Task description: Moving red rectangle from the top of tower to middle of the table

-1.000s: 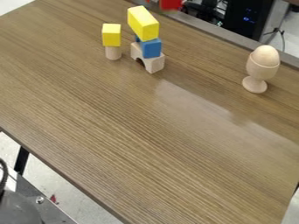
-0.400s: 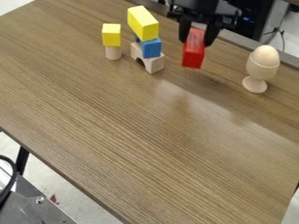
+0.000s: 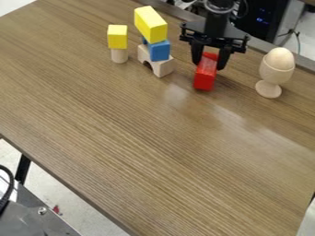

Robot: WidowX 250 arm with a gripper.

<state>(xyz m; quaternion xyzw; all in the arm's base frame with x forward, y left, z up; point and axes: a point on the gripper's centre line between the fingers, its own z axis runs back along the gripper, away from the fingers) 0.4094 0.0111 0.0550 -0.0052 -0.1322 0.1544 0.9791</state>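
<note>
Pincer (image 3: 209,64): pointing down near the far edge of the surface (image 3: 154,138), its two fingers parted by a block's width and closed on the red block.
Red rectangular block (image 3: 205,77): gripped near its upper end, slanting down toward the camera, between the tower and the egg cup; whether its lower end touches the surface, I cannot tell.
Black arm (image 3: 217,20): comes in from the top edge, above the block.
Tower: beside the red block, toward the view's left, apart from it; a wooden arch (image 3: 162,67) at the bottom, a blue block (image 3: 159,50) on it, and a long yellow block (image 3: 151,25) across the top.
Wooden cylinder (image 3: 119,56): upright, farther left, with a yellow block (image 3: 117,37) on top.
Egg cup (image 3: 269,82): upright, toward the right, with a wooden egg (image 3: 280,59) seated in it.
Computer case (image 3: 263,20): black, blue lights, beyond the far edge.
</note>
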